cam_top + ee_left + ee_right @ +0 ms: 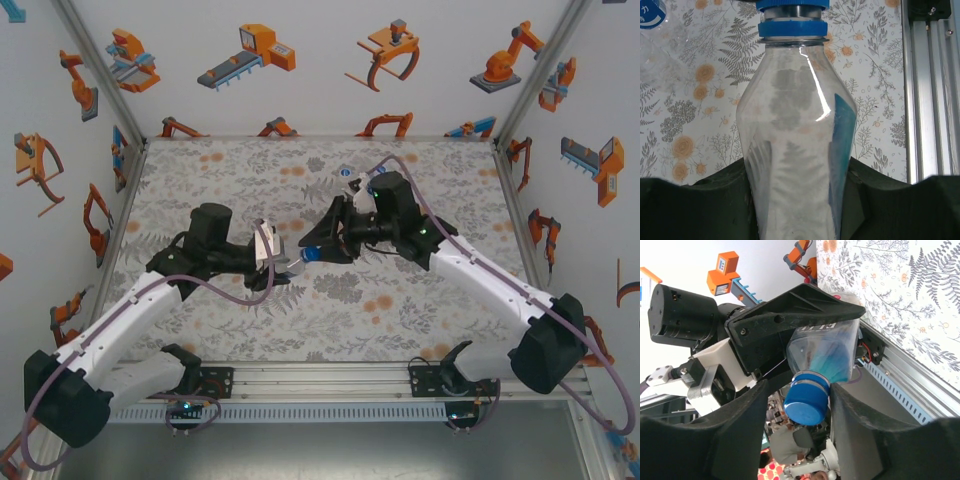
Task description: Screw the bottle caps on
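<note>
- The left claw (800, 169) is clamped on the body of a clear bottle (795, 115), with one black finger pressed against each side.
- The bottle is held off the table (200, 170), over its middle. It lies roughly level, with its neck pointing toward the right arm.
- A blue-and-white label shows through the clear wall on one side of the bottle.
- A blue cap (807, 401) sits on the bottle's neck, just beyond a blue collar ring.
- The right claw (800, 390) is narrow, with one finger on either side of the cap. On one side a thin gap shows between finger and cap, so the claw stands loosely around the cap and does not pinch it.
- The two claws face each other over the middle of the table, with the bottle spanning the space between them.
- A second bottle (649, 15) with a blue label lies on the fern-and-flower mat toward the far edge, right of the middle.
- An aluminium rail (930, 100) runs along the table's near edge.
</note>
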Robot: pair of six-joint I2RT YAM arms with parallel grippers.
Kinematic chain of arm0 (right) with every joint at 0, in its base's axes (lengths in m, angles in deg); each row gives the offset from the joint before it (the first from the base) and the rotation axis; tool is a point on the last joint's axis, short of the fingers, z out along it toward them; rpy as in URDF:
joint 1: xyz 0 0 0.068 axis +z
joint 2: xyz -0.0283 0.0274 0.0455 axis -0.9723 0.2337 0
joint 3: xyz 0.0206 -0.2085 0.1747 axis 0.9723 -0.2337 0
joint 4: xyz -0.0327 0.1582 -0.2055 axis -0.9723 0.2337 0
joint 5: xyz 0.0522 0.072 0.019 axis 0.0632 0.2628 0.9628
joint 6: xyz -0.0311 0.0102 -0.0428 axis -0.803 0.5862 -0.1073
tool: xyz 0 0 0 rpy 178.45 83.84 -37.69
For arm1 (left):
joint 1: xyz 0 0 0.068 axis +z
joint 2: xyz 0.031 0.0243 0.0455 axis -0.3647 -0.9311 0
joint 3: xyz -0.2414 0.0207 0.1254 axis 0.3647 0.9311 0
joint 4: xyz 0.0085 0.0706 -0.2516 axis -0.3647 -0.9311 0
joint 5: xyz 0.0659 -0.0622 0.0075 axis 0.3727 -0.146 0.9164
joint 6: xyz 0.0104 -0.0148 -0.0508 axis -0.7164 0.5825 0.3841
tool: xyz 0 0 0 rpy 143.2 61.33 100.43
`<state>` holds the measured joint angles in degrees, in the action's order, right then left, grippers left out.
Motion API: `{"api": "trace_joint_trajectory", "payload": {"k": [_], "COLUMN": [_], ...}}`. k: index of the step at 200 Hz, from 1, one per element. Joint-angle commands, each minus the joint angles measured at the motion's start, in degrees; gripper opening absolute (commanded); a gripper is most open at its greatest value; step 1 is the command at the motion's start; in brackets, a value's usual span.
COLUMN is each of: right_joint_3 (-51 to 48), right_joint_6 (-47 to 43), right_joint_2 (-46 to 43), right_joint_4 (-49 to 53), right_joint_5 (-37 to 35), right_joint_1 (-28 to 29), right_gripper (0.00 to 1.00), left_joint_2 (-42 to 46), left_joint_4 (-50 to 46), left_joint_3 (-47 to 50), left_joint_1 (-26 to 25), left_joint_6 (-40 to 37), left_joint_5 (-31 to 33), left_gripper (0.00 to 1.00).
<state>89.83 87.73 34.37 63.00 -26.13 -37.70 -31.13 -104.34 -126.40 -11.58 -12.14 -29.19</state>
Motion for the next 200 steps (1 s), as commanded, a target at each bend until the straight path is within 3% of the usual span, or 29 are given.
{"api": "trace_joint_trajectory", "payload": {"k": [1,82,105,130,154,173,200], "right_joint_3": [2.80,10.53,12.12,13.28,10.04,9.92,12.15], "right_joint_6": [-1.46,-24.15,-30.74,-47.14,-72.24,-89.48,-105.49], "right_joint_2": [-0.26,-3.44,-3.99,-7.46,-14.02,-15.66,-14.68], "right_joint_4": [-3.09,17.65,17.58,14.09,10.10,13.89,21.94], "right_joint_5": [-2.34,-13.50,-11.40,-6.38,-1.70,3.27,2.08], "right_joint_1": [-0.72,-6.79,-8.02,-7.58,-2.87,-0.07,4.50], "right_gripper": [0.55,0.58,0.54,0.49,0.49,0.49,0.52], "left_joint_2": [-0.17,-0.28,-0.23,-0.33,-0.65,-1.35,-1.97], "left_joint_4": [1.06,-0.28,-0.83,-2.46,-4.10,-6.03,-7.28], "left_joint_3": [-2.34,-3.22,-3.53,-4.27,-4.93,-5.96,-6.90], "left_joint_1": [-2.27,-2.27,-2.35,-2.23,-2.28,-2.25,-2.27], "left_joint_6": [-2.43,-2.36,-2.35,-2.53,-3.18,-4.06,-4.47], "left_joint_5": [-9.24,-9.67,-9.94,-9.94,-10.11,-10.65,-11.77], "left_gripper": [0.00,0.00,0.00,0.00,0.00,0.00,0.00]}}
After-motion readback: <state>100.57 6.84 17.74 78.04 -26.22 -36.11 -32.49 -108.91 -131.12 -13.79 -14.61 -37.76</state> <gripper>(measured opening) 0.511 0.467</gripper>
